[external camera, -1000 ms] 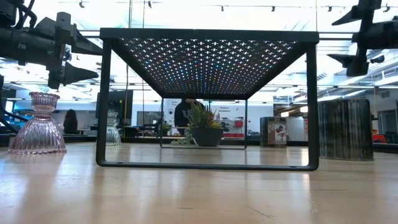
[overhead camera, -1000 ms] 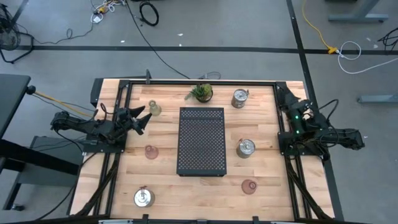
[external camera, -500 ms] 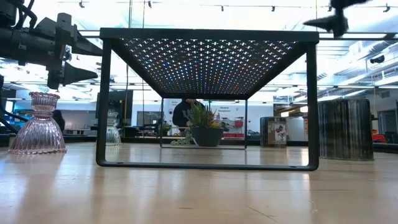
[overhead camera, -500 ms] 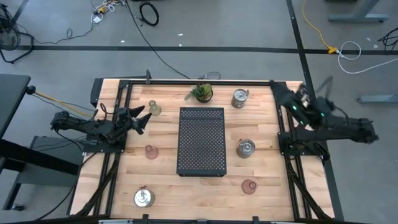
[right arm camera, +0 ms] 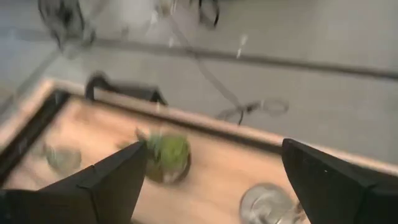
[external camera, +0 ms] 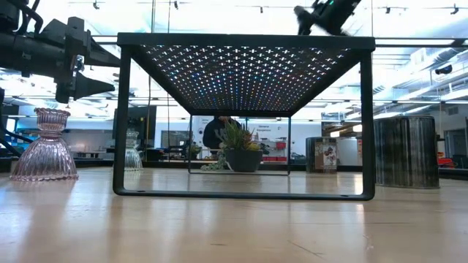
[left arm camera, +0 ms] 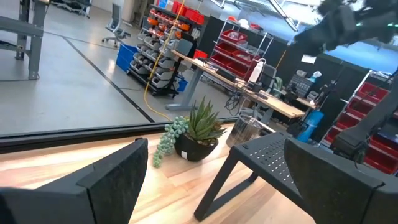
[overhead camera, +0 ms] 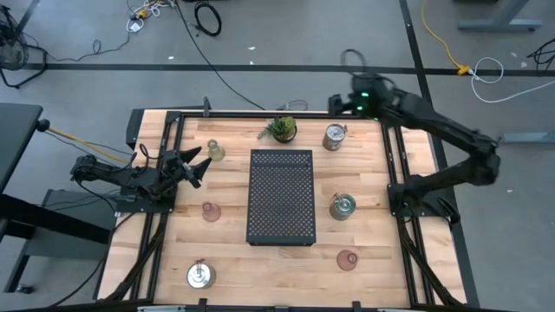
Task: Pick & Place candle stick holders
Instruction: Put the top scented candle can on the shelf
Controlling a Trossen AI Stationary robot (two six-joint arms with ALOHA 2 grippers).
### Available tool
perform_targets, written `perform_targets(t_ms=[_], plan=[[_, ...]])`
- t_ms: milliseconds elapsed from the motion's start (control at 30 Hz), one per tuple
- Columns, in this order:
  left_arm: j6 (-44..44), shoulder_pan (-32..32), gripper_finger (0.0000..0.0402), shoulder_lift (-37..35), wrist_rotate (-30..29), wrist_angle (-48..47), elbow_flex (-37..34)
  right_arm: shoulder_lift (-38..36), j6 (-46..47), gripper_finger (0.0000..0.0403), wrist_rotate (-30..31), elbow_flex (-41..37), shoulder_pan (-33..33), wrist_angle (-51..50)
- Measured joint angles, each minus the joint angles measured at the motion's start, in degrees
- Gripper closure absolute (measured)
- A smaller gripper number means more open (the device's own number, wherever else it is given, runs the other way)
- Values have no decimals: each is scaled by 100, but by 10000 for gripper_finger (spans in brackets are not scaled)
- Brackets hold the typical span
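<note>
Swinging up from its rest at the worktop's (overhead camera: 225, 251) right edge, the right gripper (overhead camera: 340, 102) now hangs at the far edge, fingers spread and empty, just beyond the shiny silver metal candle stick holder (overhead camera: 334, 136). Left gripper (overhead camera: 198, 166) waits open, well apart.

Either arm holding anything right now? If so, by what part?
Nothing is held. The left gripper waits open at the table's left edge; the right gripper hangs open above the shiny silver metal candle stick holder, jaws empty.
</note>
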Motion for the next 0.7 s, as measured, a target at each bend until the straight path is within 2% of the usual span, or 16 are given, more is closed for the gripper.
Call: perform_targets(t_ms=[133,400,600,700], plan=[[0,-2,23,0,0,2,0,457,-54,34,-325,49,-242,-150],[13,-2,23,0,0,2,1,1010,-58,34,-402,49,-475,-1377],[13,-1,23,0,0,4,0,1528,-242,34,-411,47,-612,-1516],[13,-2,23,0,0,2,1,1810,-383,34,-666,47,-695,-1531]])
